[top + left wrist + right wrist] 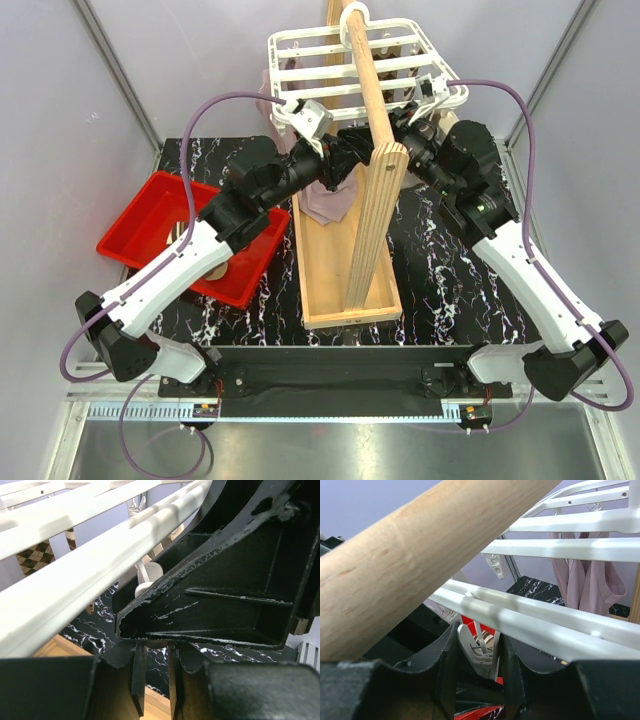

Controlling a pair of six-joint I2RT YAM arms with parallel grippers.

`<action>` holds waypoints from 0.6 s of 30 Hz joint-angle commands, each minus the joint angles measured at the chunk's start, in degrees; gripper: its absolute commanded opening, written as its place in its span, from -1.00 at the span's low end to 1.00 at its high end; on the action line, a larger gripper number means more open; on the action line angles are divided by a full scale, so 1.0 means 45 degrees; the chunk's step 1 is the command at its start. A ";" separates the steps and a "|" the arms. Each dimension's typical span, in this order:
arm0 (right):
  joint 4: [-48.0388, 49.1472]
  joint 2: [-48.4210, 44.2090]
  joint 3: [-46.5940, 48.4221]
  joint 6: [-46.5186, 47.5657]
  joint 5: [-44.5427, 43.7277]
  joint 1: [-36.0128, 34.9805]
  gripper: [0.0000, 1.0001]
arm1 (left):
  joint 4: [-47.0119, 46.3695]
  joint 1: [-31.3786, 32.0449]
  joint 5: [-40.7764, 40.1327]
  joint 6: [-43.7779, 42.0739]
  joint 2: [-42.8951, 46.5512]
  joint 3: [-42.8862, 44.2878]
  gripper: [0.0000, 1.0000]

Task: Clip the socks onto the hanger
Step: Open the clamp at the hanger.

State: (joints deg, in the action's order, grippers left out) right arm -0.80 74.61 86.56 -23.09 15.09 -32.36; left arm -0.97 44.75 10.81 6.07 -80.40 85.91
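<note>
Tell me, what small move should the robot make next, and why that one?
Probably the right pincer should squeeze the white clip to open it for a sock. Its fingers already flank that clip, which dangles under the hanger and looks empty.

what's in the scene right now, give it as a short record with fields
hanger: white frame, hooked over the wooden pole
left end effector: below the hanger bars, fingers slightly apart, nothing seen between them
right end effector: closed on a white clip peg
socks hung: mauve sock, checkered sock
red bin: left of the arms, beige fabric inside
task state: clipping under way
</note>
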 commanded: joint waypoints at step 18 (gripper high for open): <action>-0.1131 -0.0173 0.0314 -0.0278 -0.1948 -0.0114 -1.00 | 0.1661 -0.1800 -0.1308 0.2048 0.6283 -0.6940 0.26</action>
State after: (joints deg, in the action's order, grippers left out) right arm -3.38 74.70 87.20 -23.51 9.26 -32.64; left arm 5.74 37.32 7.18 12.10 -54.61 56.86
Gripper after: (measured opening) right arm 0.368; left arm 0.634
